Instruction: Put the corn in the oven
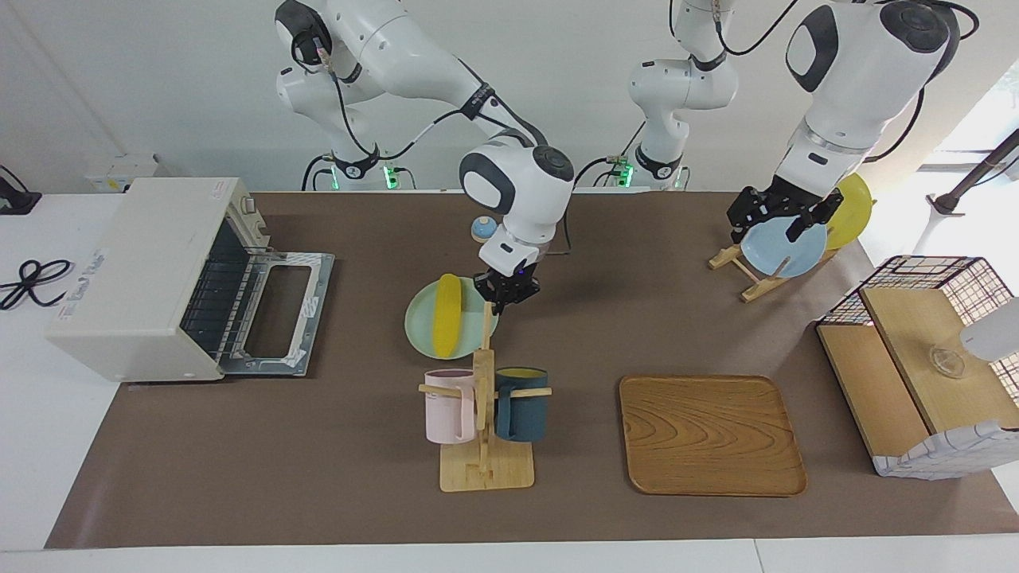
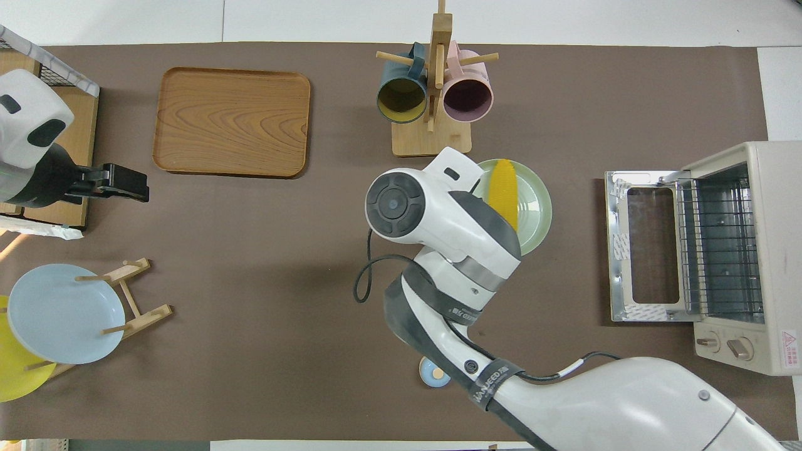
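Corn (image 1: 447, 315) lying on a pale green plate (image 1: 419, 331) held above the tabletop (image 1: 318, 446), between the mug stand and the oven (image 1: 151, 278), nearer the robots than the stand. Oven at the right arm's end, door (image 1: 279, 312) dropped flat, wire rack showing inside. Right gripper (image 1: 505, 291) low at the plate's edge toward the left arm's end, just beside the corn; fingers pinched on the plate's rim, as far as can be told. Wooden mug stand (image 1: 484, 446) just beside the plate, carrying a pink mug (image 1: 448, 407) and a dark blue mug (image 1: 521, 404). Wooden tray (image 1: 711, 434) farther toward the left arm's end. Small blue round thing (image 1: 482, 229) near the robots. Left gripper (image 1: 778, 213) waiting high between the tray and a rack with a blue plate (image 1: 784, 247) and a yellow plate (image 1: 852, 208); fingers spread, holding nothing. Arm band lettering and a red warning sticker (image 2: 789, 346) by the oven's knobs too small to read.
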Robot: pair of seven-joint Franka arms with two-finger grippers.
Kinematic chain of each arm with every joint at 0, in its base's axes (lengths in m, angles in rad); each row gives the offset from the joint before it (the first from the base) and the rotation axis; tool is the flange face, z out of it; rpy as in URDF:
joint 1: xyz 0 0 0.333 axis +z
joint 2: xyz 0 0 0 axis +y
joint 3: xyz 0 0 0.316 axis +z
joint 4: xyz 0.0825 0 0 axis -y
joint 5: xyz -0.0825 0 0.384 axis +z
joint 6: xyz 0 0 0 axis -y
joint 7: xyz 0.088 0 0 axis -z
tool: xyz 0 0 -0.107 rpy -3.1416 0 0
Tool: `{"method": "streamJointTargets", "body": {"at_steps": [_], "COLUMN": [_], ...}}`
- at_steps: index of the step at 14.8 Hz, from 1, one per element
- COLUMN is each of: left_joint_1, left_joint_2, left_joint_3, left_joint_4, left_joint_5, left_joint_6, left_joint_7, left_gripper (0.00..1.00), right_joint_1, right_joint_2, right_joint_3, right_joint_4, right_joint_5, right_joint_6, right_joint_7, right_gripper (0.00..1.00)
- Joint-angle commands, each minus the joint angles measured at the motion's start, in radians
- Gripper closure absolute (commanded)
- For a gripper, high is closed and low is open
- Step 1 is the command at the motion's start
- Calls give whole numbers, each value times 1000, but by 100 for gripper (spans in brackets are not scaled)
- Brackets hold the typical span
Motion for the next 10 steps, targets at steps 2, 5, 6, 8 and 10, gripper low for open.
{"method": "streamJointTargets", "body": {"at_steps": [2, 5, 6, 8, 10], "left_joint_1": [10, 7, 10, 11, 10], "left_joint_2": [-7, -7, -8, -8, -11], "left_joint_3": [-9, -9, -9, -9, -8], "left_joint_4": [-15, -17, -15, -17, -17], "left_joint_5": [18, 18, 18, 17, 18], "left_joint_6": [3, -3, -3, 0, -3], "left_joint_7": [20, 20, 20, 20, 14], "left_gripper": [0, 0, 0, 0, 0], "right_joint_1": [-138, -233, -256, -307, -361], "right_joint_2": [-120, -204, -226, -260, -286], "right_joint_3": [14, 16, 14, 14, 16], "right_joint_4": [-107, -196, -221, -267, -308], "right_joint_5": [-8, 18, 20, 20, 22], "right_joint_6": [-6, -4, -4, -4, -3], "right_joint_7": [-152, -238, -243, -255, -272], "right_gripper": [100, 100, 100, 100, 100]}}
